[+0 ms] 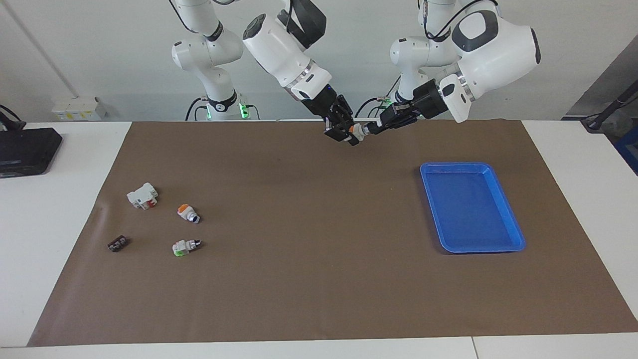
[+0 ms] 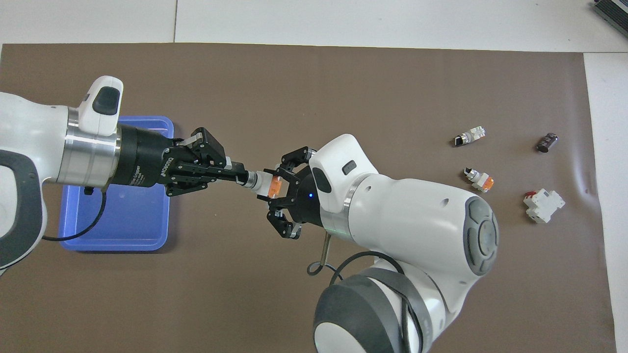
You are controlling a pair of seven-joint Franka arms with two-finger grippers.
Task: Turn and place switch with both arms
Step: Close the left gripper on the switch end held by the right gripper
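A flat brown mat (image 1: pixel 319 279) covers my white table (image 1: pixel 50 224), under a plain pale wall. Over the middle of the mat, both my grippers meet in the air on one switch (image 2: pixel 269 185). My left gripper (image 2: pixel 243 177) has its thin black fingers pinched together on the knob end; the knob itself is hidden between them. My right gripper (image 2: pixel 280 189) holds the orange-block end with its fingers pinching the white body, though my own bulky white wrist covers much of that hand from above and the mat beneath it.

Farther out, toward my left arm's end, lies a glossy blue plastic tray (image 1: pixel 503 209), rectangular with a raised rim; from overhead my left forearm cuts off part of it. Toward my right arm's end sit loose parts: a blocky white piece with a red mark (image 1: pixel 142 195), a second switch with an orange block (image 1: pixel 187 213), farther still a third with a green block (image 1: pixel 183 247), and a small black ridged piece (image 1: pixel 117 244), too small to read in detail.
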